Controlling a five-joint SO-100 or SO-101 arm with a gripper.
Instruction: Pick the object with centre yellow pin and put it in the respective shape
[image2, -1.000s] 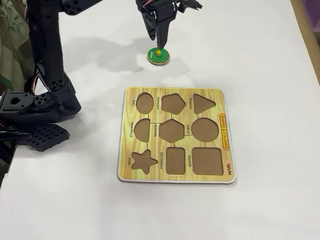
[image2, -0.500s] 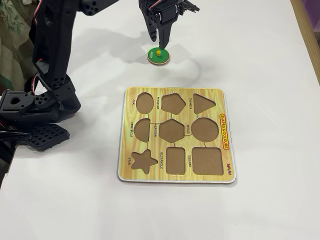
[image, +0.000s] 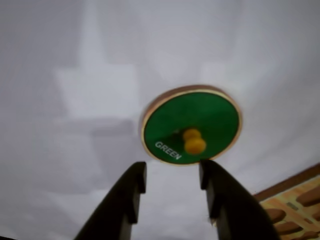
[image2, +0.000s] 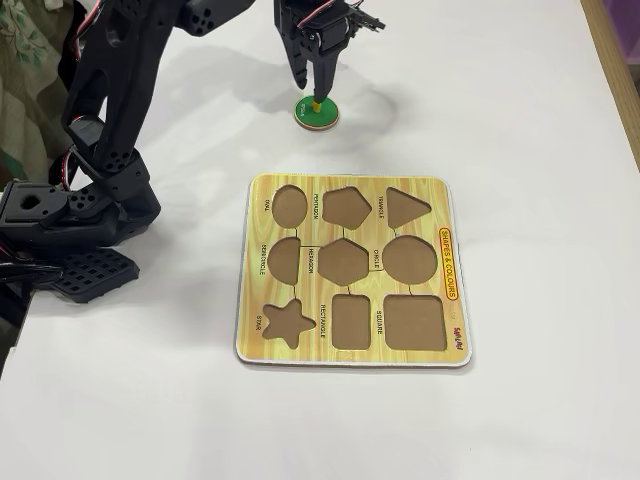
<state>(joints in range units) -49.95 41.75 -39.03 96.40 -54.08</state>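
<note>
I've brought the gripper (image2: 312, 92) lower over the disc (image2: 316, 112) than a second ago; jaws spread (empty), lining up on its knob (image: 194, 145).

Disc (image2: 316, 112) on table (image2: 520, 120) behind board (image2: 352, 271), pincer (image2: 310, 90) above it.

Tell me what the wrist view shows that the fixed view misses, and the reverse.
Only the wrist view shows the word GREEN printed on the flat round wooden disc with the green face, and the two dark fingers spread apart just short of its small yellow knob. Only the fixed view shows the whole yellow wood-grain shape board, its round brown cut-out labelled CIRCLE standing empty, and the black arm's base. Both show the disc on the white table with the gripper over it.
</note>
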